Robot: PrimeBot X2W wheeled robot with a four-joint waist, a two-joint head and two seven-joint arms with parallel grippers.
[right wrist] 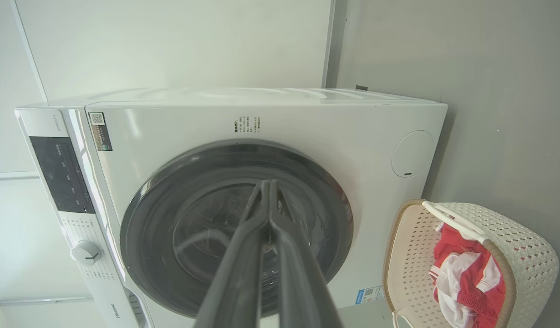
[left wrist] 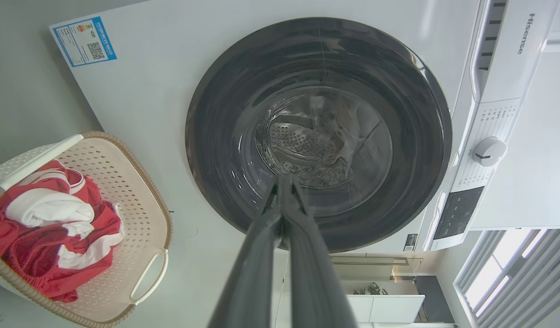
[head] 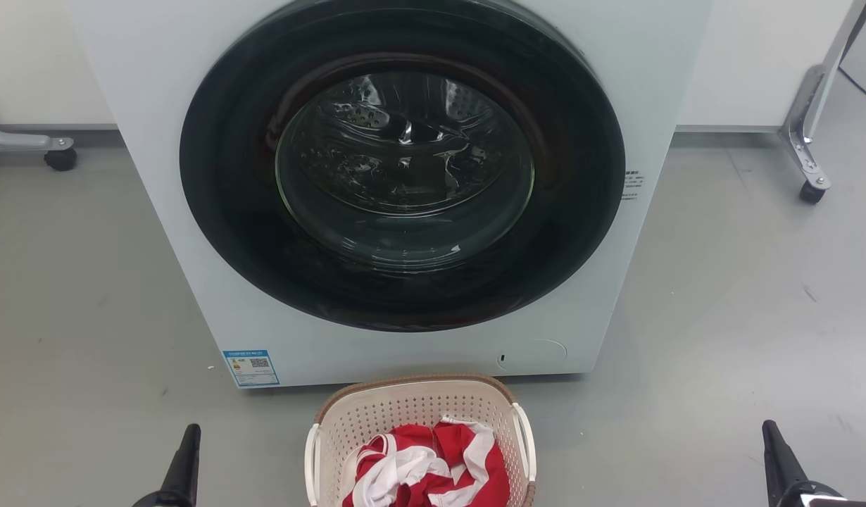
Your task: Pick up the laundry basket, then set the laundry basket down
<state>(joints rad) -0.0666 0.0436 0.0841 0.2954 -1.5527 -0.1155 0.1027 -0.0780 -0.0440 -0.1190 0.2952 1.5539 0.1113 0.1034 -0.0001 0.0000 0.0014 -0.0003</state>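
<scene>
1. The laundry basket [head: 412, 412] stands upright on the grey floor [head: 722, 317], just in front of the washing machine [head: 186, 232] and below its round door [head: 405, 169].
2. Red and white clothes [head: 433, 468] lie heaped inside it.
3. The left gripper [left wrist: 283, 181] has its two dark fingers pressed together on nothing, clear of the basket's left side.
4. The right gripper [right wrist: 267, 183] is likewise closed and empty, well apart on the basket's right.
</scene>
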